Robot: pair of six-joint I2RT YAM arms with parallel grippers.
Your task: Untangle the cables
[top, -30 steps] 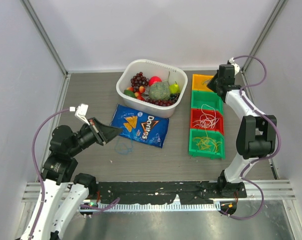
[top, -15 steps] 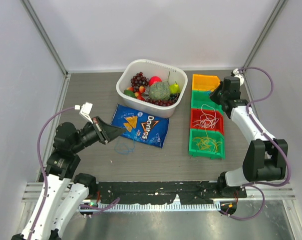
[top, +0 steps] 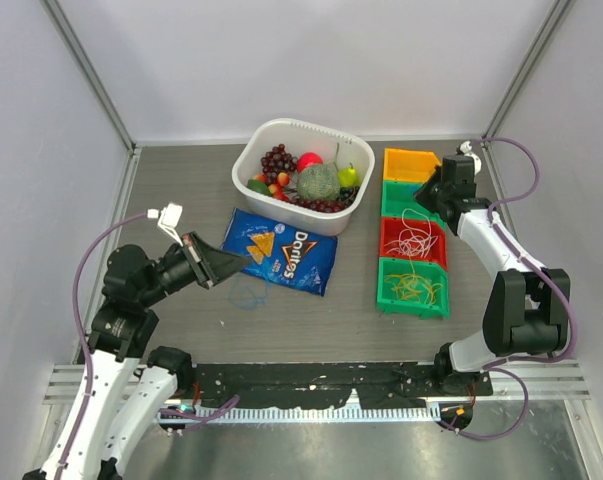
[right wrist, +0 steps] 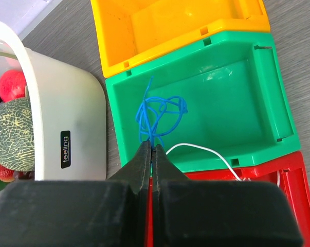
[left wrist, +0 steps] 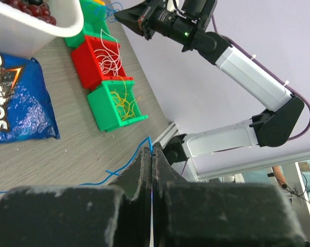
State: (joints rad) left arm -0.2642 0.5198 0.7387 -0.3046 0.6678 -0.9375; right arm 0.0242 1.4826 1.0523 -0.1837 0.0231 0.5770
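My left gripper (top: 236, 261) is shut on the end of a thin blue cable (top: 246, 292) that trails in a loose loop on the table. In the left wrist view the cable tip (left wrist: 150, 141) sticks out between the closed fingertips. My right gripper (top: 426, 192) is shut on a small blue cable bunch (right wrist: 160, 114) and holds it over the upper green bin (right wrist: 232, 87). White cables (top: 413, 240) lie in the red bin. Yellow cables (top: 413, 288) lie in the lower green bin.
An empty yellow bin (top: 409, 163) heads the bin row at the right. A white tub (top: 243, 160) of fruit stands at the back centre. A blue Doritos bag (top: 281, 250) lies next to the left gripper. One white strand (right wrist: 201, 150) reaches into the upper green bin.
My right arm has swung from over the yellow bin toward the upper green bin, carrying the blue bunch. My left gripper has shifted slightly to the right, still holding its cable.
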